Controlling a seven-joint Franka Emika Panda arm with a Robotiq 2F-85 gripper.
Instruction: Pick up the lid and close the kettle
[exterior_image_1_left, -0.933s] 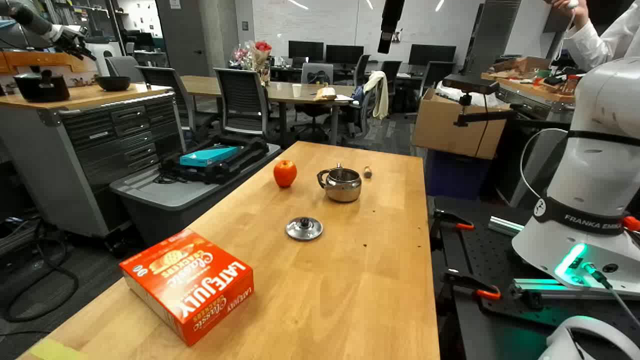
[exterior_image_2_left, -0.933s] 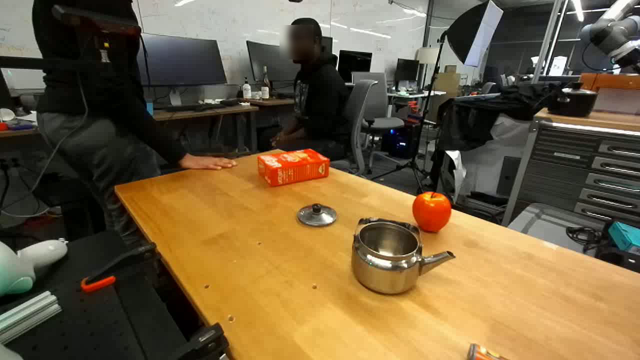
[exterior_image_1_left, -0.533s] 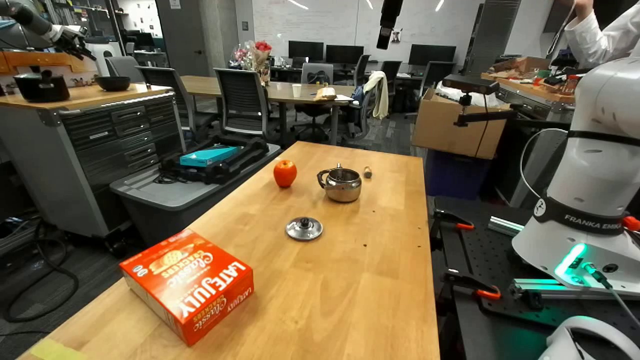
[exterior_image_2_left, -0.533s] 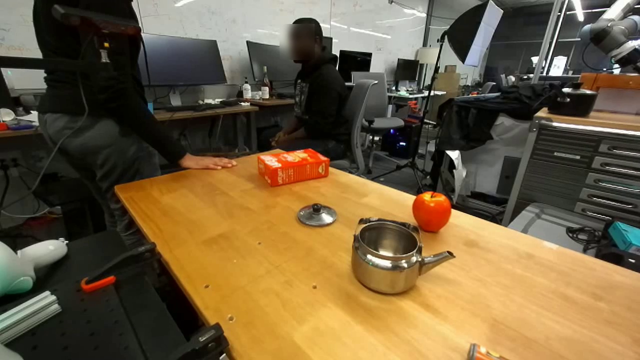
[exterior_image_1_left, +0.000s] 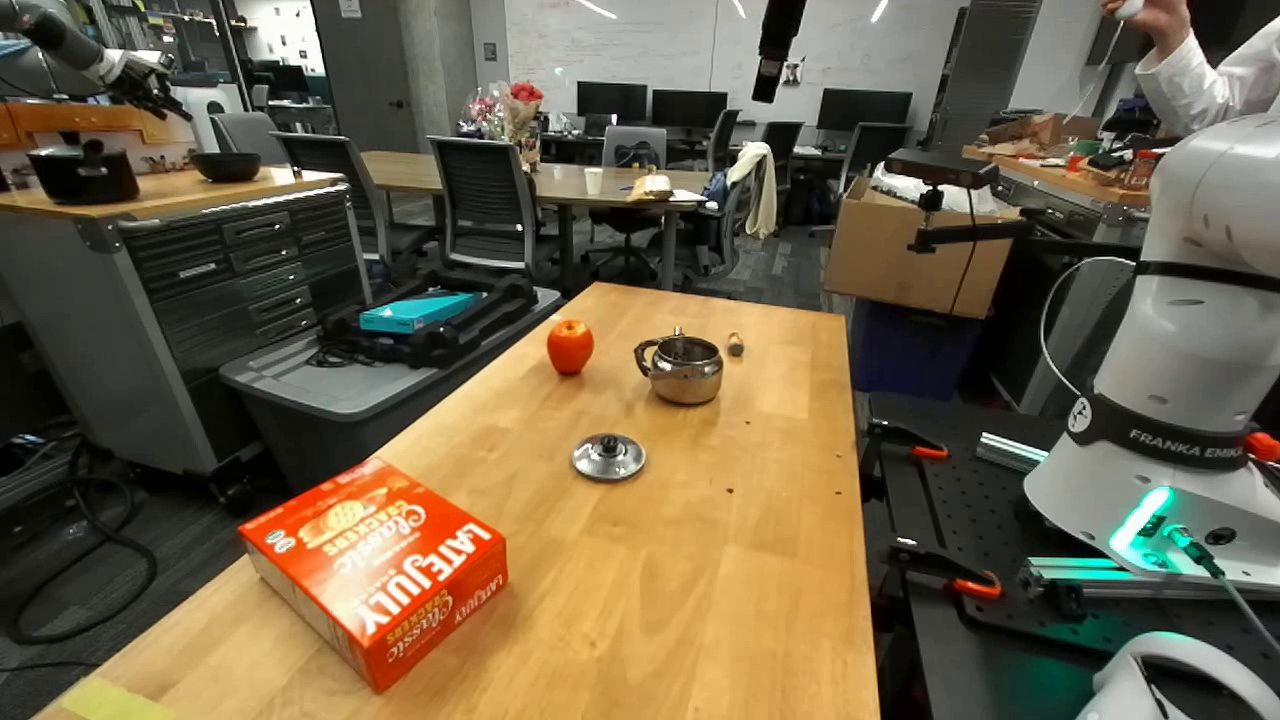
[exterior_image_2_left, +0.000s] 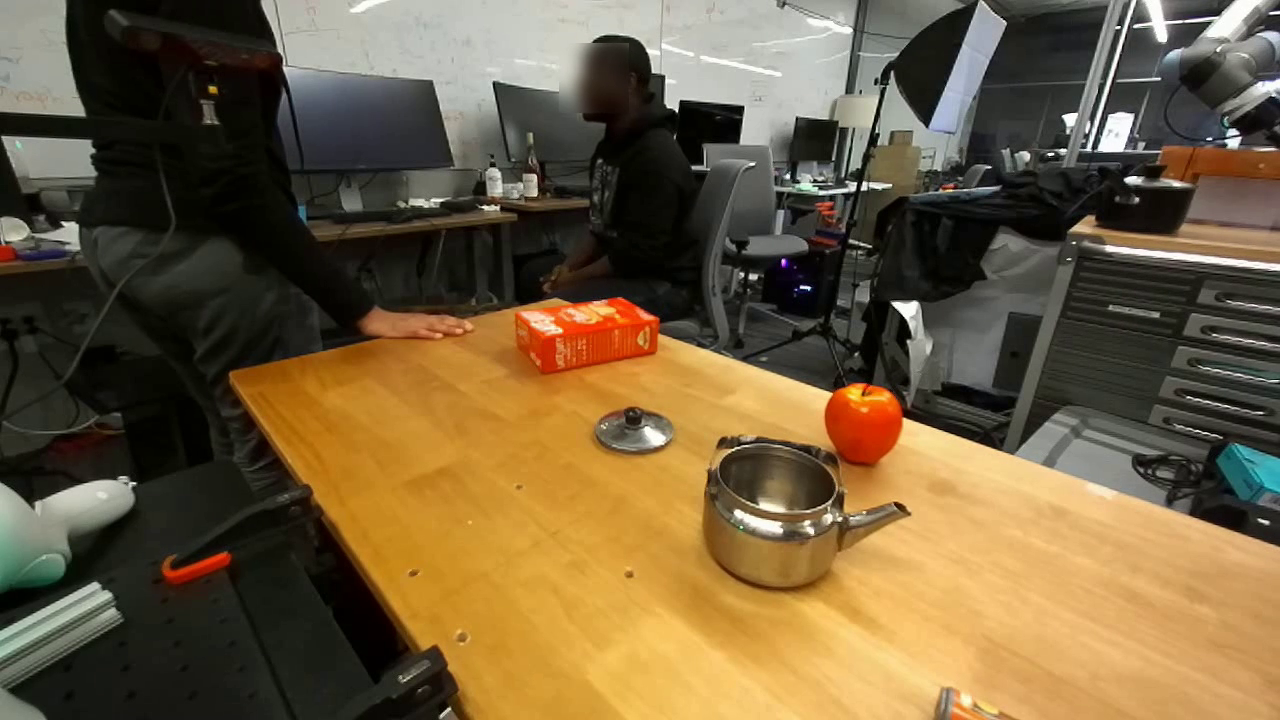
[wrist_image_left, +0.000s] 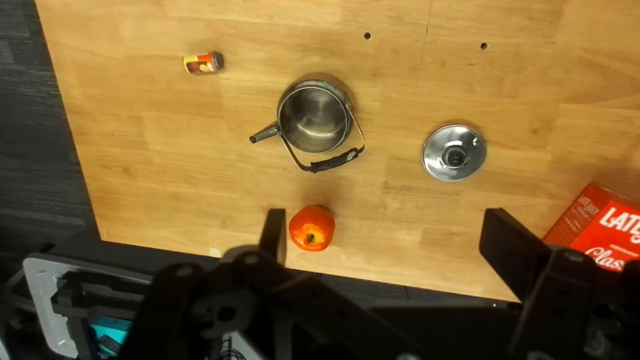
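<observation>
White-sleeved hand (exterior_image_1_left: 1164, 22) lower, lid (wrist_image_left: 454, 154) between kettle (exterior_image_2_left: 770, 532) and "LATEJULY Classic" box (exterior_image_1_left: 385, 560)

Wrist view: down on table (wrist_image_left: 175, 150). Both exterior views: shallower slant, kettle (exterior_image_2_left: 775, 548) shared.

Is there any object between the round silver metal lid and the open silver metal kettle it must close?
Nothing visible stands between the lid and the kettle. The kettle's black-gripped handle leans to one side, not over its open top.
</observation>
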